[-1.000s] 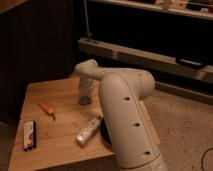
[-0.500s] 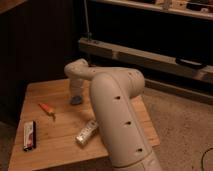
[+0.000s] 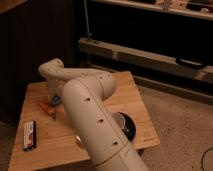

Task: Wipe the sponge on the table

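The table (image 3: 130,95) is a low square one with a light wooden plank top. My white arm (image 3: 87,105) reaches across it from the lower right, and its wrist bends down at the left. The gripper (image 3: 52,96) hangs from that wrist, down at the table top on the left side. A small patch of the blue-grey sponge (image 3: 57,100) shows right at the gripper, on the wood. The arm hides most of both.
A thin orange-red item (image 3: 48,107) lies just in front of the gripper. A black and white flat object (image 3: 30,135) lies near the front left edge. A black bowl (image 3: 126,126) sits at the right, partly behind my arm. Dark shelving stands behind the table.
The arm has swung left across the table, carrying the gripper toward the left side, closer to the orange-red item. The white bottle seen earlier is now behind the arm.
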Controlling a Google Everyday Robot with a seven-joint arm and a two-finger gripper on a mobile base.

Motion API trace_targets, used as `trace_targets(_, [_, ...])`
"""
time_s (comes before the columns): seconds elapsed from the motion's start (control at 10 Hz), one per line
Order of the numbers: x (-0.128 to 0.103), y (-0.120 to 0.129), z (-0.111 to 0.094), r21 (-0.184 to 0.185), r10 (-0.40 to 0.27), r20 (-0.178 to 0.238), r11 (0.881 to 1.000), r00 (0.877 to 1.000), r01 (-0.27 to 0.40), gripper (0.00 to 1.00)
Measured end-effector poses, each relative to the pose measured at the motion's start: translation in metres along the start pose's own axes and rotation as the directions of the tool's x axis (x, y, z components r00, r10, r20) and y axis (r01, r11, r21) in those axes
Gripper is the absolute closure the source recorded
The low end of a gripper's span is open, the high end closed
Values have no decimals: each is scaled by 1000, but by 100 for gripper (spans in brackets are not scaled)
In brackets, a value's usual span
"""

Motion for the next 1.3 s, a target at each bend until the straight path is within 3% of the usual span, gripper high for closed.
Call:
trace_targets(0.3, [42, 1, -3, -23, -9, -26, 1000, 1000, 8, 66])
trace_targets(0.5, [83, -18, -12, -30, 16, -38, 999, 999, -17, 66])
trace_targets(0.9, [168, -65, -32, -30, 135, -75, 990, 988, -138, 66])
trace_targets(1.1, [184, -87, -36, -19, 209, -87, 977, 974, -211, 66])
trace_targets(1.3, [182, -104, -36, -10, 266, -84, 963, 960, -268, 66])
